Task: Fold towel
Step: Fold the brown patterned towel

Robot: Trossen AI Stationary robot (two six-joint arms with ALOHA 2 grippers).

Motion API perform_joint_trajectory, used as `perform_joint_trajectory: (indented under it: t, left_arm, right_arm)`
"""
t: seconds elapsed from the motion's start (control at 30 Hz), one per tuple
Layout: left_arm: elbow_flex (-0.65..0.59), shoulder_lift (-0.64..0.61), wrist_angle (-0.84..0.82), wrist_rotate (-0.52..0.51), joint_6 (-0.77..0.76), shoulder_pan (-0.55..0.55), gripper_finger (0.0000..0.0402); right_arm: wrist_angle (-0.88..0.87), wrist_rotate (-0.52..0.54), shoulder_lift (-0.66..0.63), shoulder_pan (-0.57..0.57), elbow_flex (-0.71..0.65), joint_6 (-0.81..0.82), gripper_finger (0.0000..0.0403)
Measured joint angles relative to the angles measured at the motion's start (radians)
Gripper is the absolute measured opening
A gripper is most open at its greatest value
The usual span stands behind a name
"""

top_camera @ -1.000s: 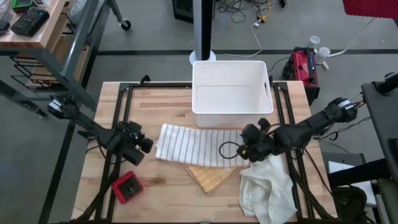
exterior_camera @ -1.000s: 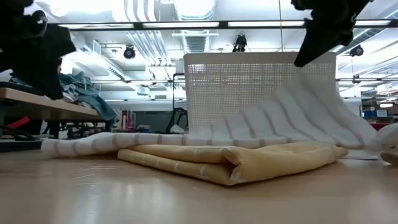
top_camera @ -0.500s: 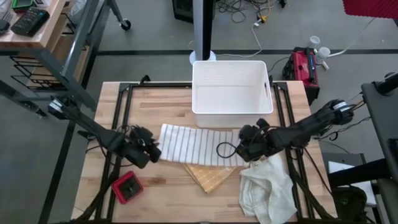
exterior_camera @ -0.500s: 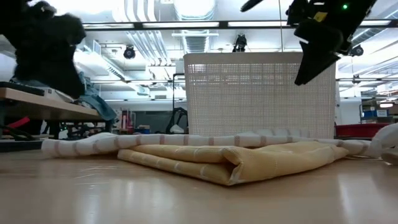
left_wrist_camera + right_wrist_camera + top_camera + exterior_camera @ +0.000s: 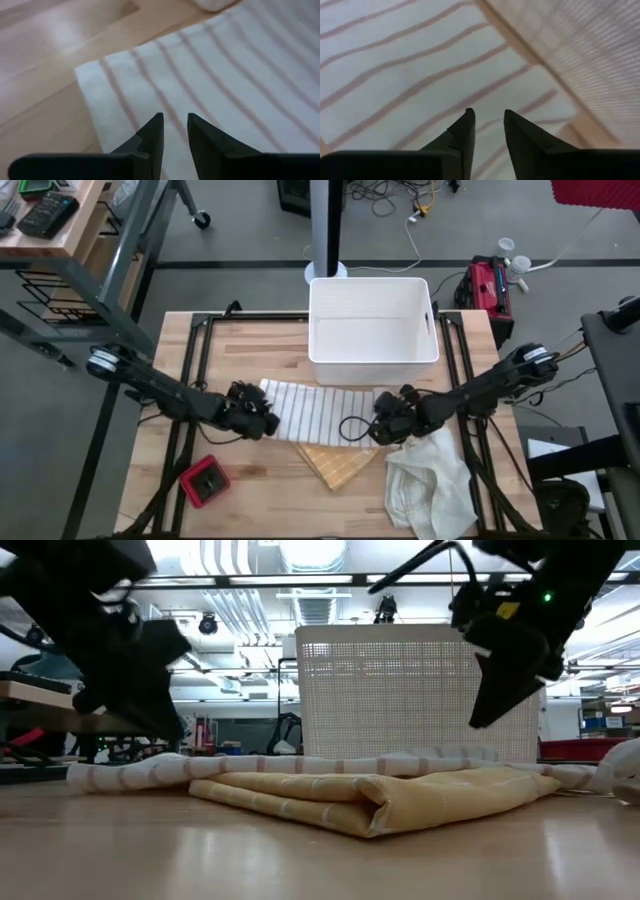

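Observation:
A white towel with thin brown stripes [image 5: 318, 412] lies spread flat on the wooden table, its near edge resting on a folded yellow towel [image 5: 338, 463]. My left gripper [image 5: 268, 423] hangs over the striped towel's left end [image 5: 125, 85], slanting down, open by a narrow gap with nothing in it. My right gripper [image 5: 380, 428] hangs over the towel's right end [image 5: 410, 65], also slanting down and open by a narrow gap. In the low view both grippers, left [image 5: 172, 730] and right [image 5: 480, 720], stand a little above the towel [image 5: 150, 772].
A white perforated basket [image 5: 372, 330] stands right behind the towel. A crumpled white cloth [image 5: 430, 485] lies at the near right, close to my right arm. A small red object [image 5: 205, 482] sits at the near left. Bare wood lies along the table's near edge.
The striped towel's right end, which hung raised at my right gripper, has fallen flat on the table and the yellow towel. My right gripper has sunk and shifted slightly left. My left gripper has moved right and down, from beside the towel to over its left end.

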Motion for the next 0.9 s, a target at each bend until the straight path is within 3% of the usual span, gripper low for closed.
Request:
perform_joint_trajectory:
  t: [0.37,0.53,0.77,0.9]
  left_arm:
    - [0.015,0.188,0.017,0.145,0.008,0.085,0.0078]
    - [0.037,0.226,-0.025,0.185,-0.023,0.085,0.0076]
    - [0.125,0.179,-0.326,0.381,-0.093,0.076,0.0075]
    - [0.176,0.161,-0.426,0.404,-0.102,0.059,0.0075]
  right_arm:
    - [0.023,-0.149,0.191,-0.01,0.002,0.044,0.0008]
    - [-0.004,-0.186,0.211,-0.001,0.007,0.083,0.0004]
    - [-0.028,-0.246,0.129,0.033,0.0,0.093,0.0002]
    - [-0.031,-0.222,0.071,0.039,-0.001,0.084,0.0001]
